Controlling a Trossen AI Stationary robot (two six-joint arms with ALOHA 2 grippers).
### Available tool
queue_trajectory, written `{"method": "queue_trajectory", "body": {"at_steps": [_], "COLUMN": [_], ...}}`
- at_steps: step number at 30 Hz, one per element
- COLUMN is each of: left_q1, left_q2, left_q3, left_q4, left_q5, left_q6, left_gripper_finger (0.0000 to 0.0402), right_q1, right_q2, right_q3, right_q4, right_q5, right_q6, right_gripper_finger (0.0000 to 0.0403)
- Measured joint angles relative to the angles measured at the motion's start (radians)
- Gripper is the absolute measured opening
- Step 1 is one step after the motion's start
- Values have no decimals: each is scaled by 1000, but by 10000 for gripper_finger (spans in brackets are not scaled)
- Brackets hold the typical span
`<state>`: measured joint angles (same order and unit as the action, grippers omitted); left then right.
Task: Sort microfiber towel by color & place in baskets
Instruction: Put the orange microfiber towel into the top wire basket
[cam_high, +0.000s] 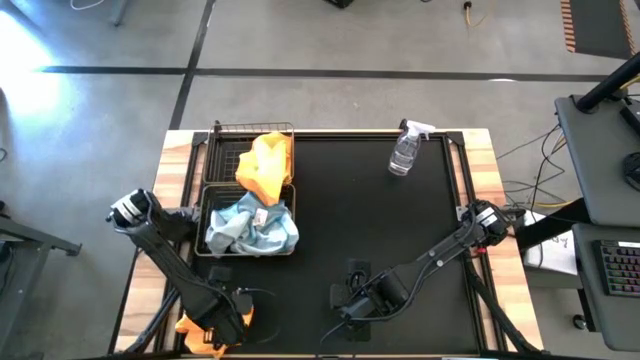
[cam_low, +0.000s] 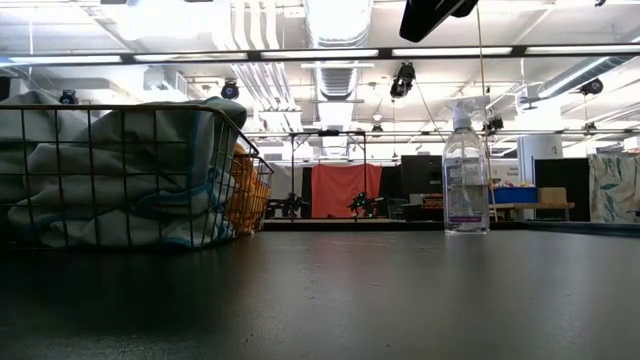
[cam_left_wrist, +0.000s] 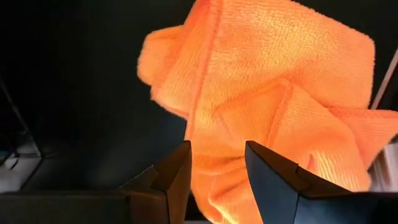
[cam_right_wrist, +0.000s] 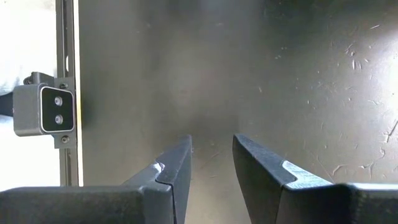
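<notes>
My left gripper (cam_high: 222, 318) is at the table's near-left corner, open over an orange microfiber towel (cam_left_wrist: 267, 81) that shows beside it as an orange patch (cam_high: 192, 325). My right gripper (cam_right_wrist: 212, 155) hangs open over bare mat near the near edge (cam_high: 347, 303), touching nothing. Two black wire baskets stand side by side at the left. The far basket (cam_high: 225, 140) holds an orange-yellow towel (cam_high: 265, 165). The near basket (cam_high: 205, 200) holds pale blue-grey towels (cam_high: 250, 228). In the low view the near basket (cam_low: 130, 175) hides most of the far one. My left gripper holds its two fingers apart over the orange towel at a crumpled fold (cam_left_wrist: 217, 180), coming from above and pointing down. The cloth bunches in several folds and spreads out beyond the fingertips. Whether its lower part rests on the mat, I cannot tell.
A clear plastic spray bottle (cam_high: 405, 150) stands upright near the far edge, right of the baskets (cam_low: 466, 175). Black mat (cam_high: 380, 230) stretches between the baskets, the bottle and my right arm. A small camera block (cam_right_wrist: 43, 109) sits on the table's near rail.
</notes>
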<state>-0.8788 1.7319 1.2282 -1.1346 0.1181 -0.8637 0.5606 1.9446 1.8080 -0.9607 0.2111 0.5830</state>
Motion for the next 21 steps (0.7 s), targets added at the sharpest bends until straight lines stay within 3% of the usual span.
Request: {"method": "queue_trajectory", "body": {"at_steps": [21], "left_q1": [-19], "left_q2": [119], "left_q3": [0], "left_q4": [219], "left_q5": [-14], "left_q6": [9], "left_gripper_finger": [135], "right_q1": [0], "right_q2": [0], "right_q3": [0], "right_q4": [-4], "right_q5": [0], "right_q6": [-44], "right_gripper_finger": [112]}}
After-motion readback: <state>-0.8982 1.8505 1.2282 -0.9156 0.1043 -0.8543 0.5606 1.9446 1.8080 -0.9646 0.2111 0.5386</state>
